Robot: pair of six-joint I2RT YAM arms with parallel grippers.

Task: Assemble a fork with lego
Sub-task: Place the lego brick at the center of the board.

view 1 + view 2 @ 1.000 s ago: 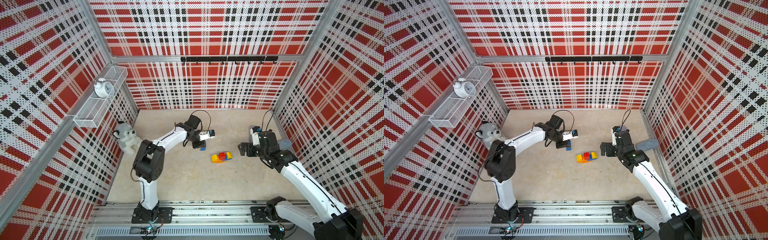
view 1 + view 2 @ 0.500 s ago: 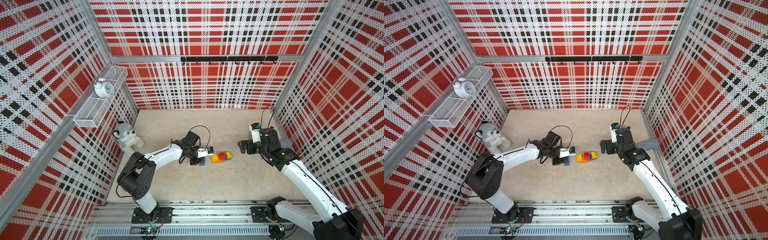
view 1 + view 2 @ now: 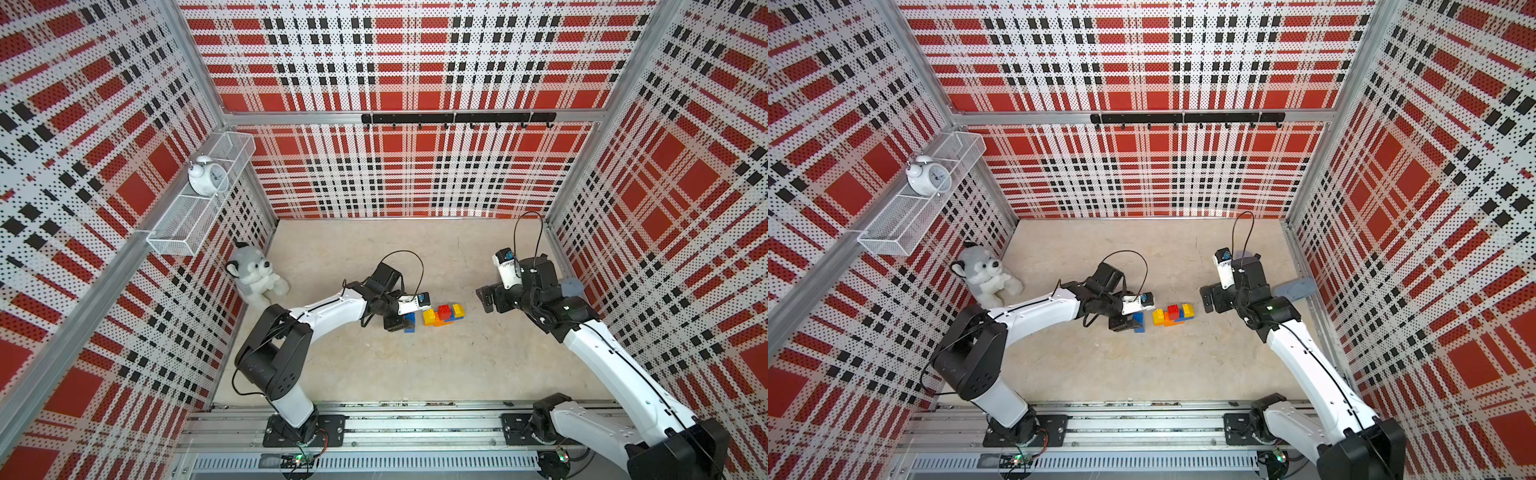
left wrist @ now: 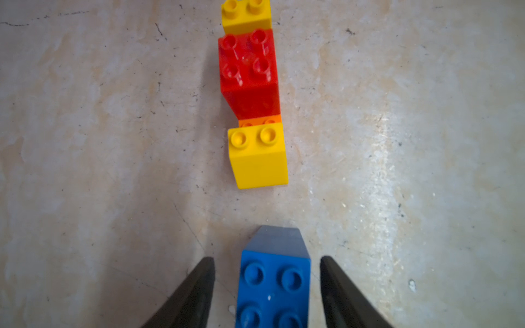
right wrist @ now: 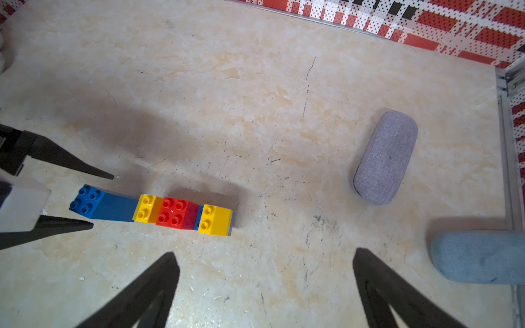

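The fork's crossbar (image 3: pixel 444 313) (image 3: pixel 1173 314) lies mid-floor: yellow, red and yellow prongs on an orange-blue bar (image 4: pixel 250 85) (image 5: pixel 181 213). Just left of it a blue lego bar (image 3: pixel 409 322) (image 4: pixel 272 289) (image 5: pixel 93 203) stands upright on the floor, its studded end facing up. The left wrist view shows a small gap between it and the near yellow prong. My left gripper (image 3: pixel 401 324) (image 4: pixel 267 259) is open, with floor showing between each finger and the blue bar. My right gripper (image 3: pixel 484 297) (image 5: pixel 264 252) hovers open and empty to the right of the crossbar.
A grey fabric case (image 5: pixel 386 157) and a blue-grey one (image 5: pixel 480 257) (image 3: pixel 1296 287) lie by the right wall. A husky plush (image 3: pixel 255 280) sits at the left wall, under a wire basket with a clock (image 3: pixel 208 178). Plaid walls enclose the floor.
My left arm swung forward and down with the blue bar, set it on the floor left of the crossbar, and its jaws opened off it. The right arm barely shifted.
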